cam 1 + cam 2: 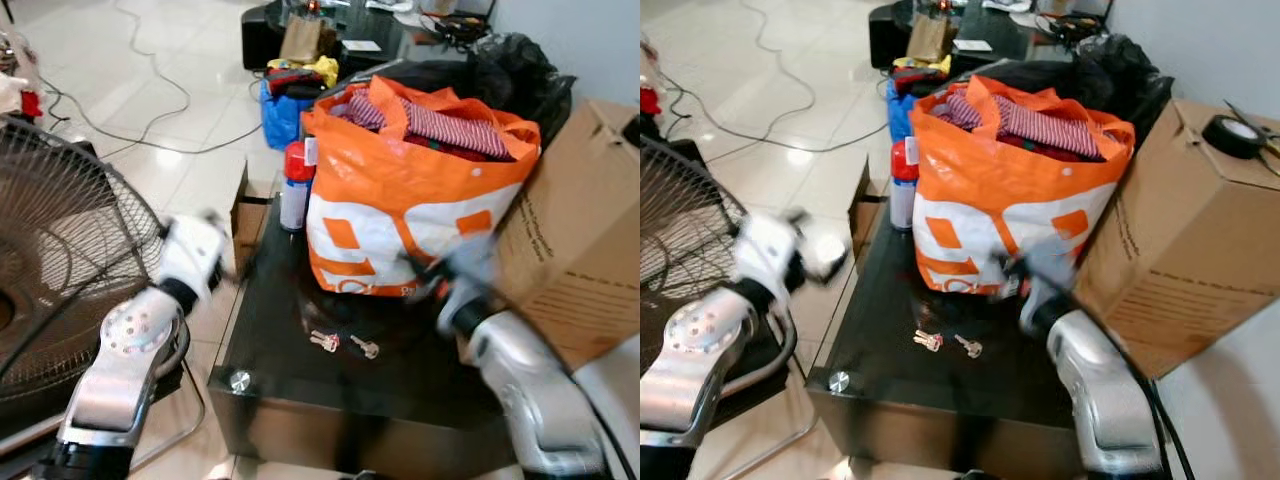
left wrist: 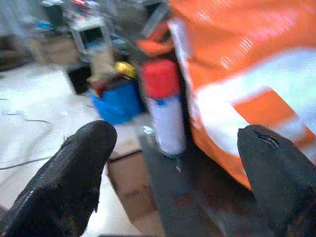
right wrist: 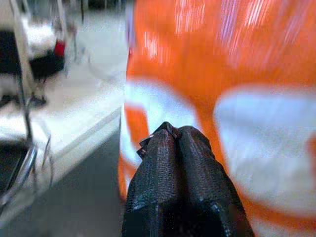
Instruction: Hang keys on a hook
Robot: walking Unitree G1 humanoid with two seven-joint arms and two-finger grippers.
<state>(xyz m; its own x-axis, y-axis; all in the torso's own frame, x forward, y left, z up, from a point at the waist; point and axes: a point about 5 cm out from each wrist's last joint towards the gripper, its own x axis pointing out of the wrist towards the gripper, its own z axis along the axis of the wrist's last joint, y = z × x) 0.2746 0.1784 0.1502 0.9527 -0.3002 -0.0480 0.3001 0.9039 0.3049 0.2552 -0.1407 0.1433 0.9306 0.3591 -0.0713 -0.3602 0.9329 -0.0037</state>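
The keys (image 1: pixel 342 344) lie flat on the dark glossy table (image 1: pixel 300 400), a little behind its front edge, with bare table surface on all sides of them. At the front left corner of the table sits a small silver knob (image 1: pixel 240 380). The left gripper (image 2: pixel 173 148) is raised beside the left edge of the table, over the floor, and its two fingers (image 2: pixel 79 173) stand wide apart with nothing between them. The right gripper (image 3: pixel 175 143) is above the table, on the right, just before the orange bag (image 1: pixel 400 200); its fingers are pressed together and hold nothing. The bag takes the back half of the table and is full of clothes. Beside it on the left stands a spray can (image 1: pixel 296 190) with a red cap. A cardboard box (image 1: pixel 580 240) stands close on the right side. On the left, a fan grille (image 1: pixel 60 260) is near the left arm. Behind it, tiled floor (image 1: pixel 150 60) lies open, crossed by cables.
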